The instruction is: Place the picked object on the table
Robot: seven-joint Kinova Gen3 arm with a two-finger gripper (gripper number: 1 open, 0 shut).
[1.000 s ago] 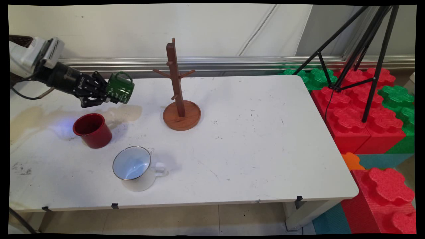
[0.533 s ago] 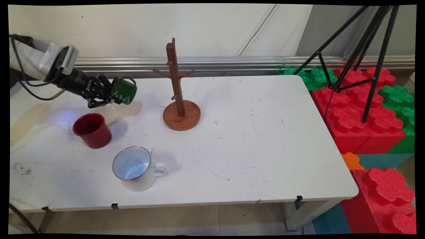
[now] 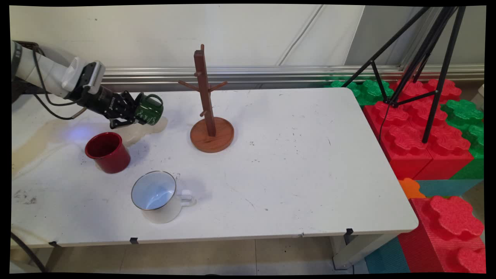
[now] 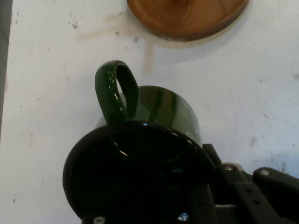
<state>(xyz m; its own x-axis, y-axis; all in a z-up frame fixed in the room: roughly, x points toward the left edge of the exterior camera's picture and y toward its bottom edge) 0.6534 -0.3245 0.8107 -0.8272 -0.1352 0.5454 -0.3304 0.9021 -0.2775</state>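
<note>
Nearest the camera stand a white mug [image 3: 157,197] and a red mug [image 3: 108,151], both untouched. Behind them the gripper [image 3: 133,115] is closed on the rim of a green mug [image 3: 150,109], carried on its side above the table [image 3: 294,166]. Since a second ago it has moved right and down, closer to the wooden mug tree [image 3: 207,104]. The hand view cuts off the tree except its base, and the mug hides the fingertips.

Main view overlooks the table [image 3: 294,162]; hand view looks closely down.
</note>
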